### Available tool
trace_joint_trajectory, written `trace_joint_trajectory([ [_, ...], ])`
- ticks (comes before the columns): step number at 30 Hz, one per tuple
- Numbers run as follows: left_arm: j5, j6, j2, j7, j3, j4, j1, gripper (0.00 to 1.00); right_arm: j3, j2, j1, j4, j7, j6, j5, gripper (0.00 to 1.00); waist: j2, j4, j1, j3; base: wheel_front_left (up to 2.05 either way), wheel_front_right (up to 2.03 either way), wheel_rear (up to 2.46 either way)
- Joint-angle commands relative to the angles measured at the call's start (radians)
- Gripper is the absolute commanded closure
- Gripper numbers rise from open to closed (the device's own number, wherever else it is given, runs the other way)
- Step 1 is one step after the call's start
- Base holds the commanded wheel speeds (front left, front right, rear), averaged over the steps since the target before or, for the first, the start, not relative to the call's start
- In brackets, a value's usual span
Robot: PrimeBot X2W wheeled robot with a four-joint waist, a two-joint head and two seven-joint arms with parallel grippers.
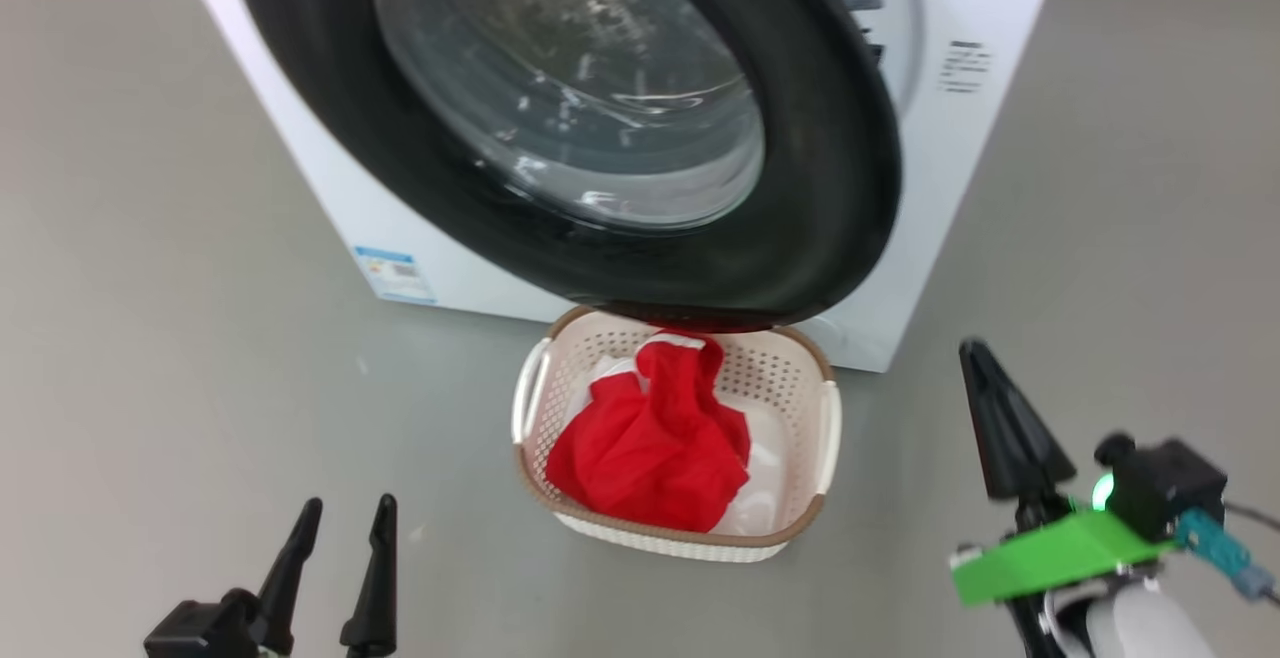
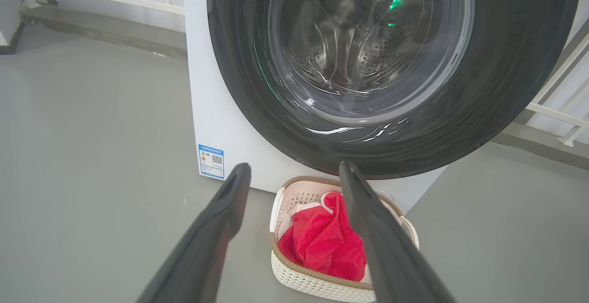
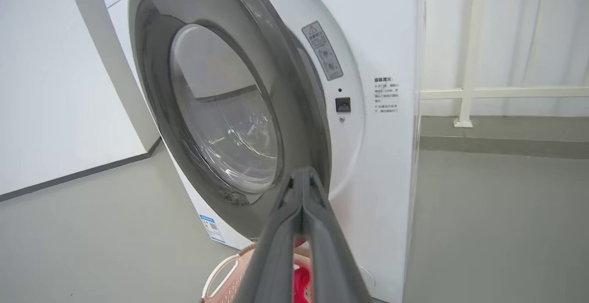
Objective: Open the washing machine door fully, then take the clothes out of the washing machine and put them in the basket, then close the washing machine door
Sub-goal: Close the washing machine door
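The clothes [image 1: 650,453], a bunched red garment with white parts, lie in the basket [image 1: 828,428] at the lower middle of the head view, filling its left half and lying below the brown rim. The basket stands on the grey floor [image 1: 150,338], just in front of the washing machine [image 1: 980,118].

The washing machine door [image 1: 830,168] fills the upper middle of the frame, and its glossy black lower rim overhangs the basket's far edge. In the right wrist view the door stands ajar, with a gap between its right edge and the white front panel, where the latch slot and a warning sticker show. Through the glass bowl in the left wrist view, the perforated steel drum is visible. A small blue label [image 1: 395,273] sits low on the machine's front, left of the basket.

The left end effector [image 1: 348,506] is at the lower left of the head view, its fingers spread with nothing between them. It is well apart from the basket. The right end effector [image 1: 975,350] is at the lower right, its fingers pressed together on nothing. A green bracket [image 1: 1050,558] sits below it on the arm. In its own wrist view the tips lie in front of the door's lower right edge, and I cannot tell whether they touch it.
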Motion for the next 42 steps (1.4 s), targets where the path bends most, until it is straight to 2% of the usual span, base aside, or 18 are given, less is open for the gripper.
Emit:
trace_joint_trajectory([
  [1,0.007,-0.005,0.010,-0.008,0.030,-0.024,-0.038,0.00,0.027,-0.010,-0.043,-0.021,-0.006,0.005,0.005,1.00,0.0000,0.038,0.0000,0.020,0.00,0.00,0.00],
  [5,0.000,-0.005,0.003,-0.008,0.005,-0.025,-0.061,0.00,0.040,-0.010,-0.155,0.009,-0.006,0.005,-0.007,1.00,0.0000,0.084,0.0000,0.049,0.00,0.00,0.00],
  [12,-0.015,-0.005,-0.002,-0.008,-0.018,-0.029,-0.097,0.00,0.019,-0.010,-0.272,0.054,-0.006,0.005,-0.023,1.00,0.0000,0.124,0.0000,0.099,0.00,0.00,0.00],
  [27,-0.053,-0.005,-0.012,-0.008,-0.047,-0.039,-0.198,0.00,-0.036,-0.010,-0.441,0.118,-0.006,0.005,-0.048,1.00,0.0000,0.144,0.0000,0.249,0.00,0.00,0.00],
  [42,-0.078,-0.005,-0.020,-0.008,-0.089,-0.049,-0.265,0.00,-0.142,-0.010,-0.588,0.137,-0.006,0.005,-0.096,1.00,0.0000,0.188,0.0000,0.347,0.00,0.00,0.00],
])
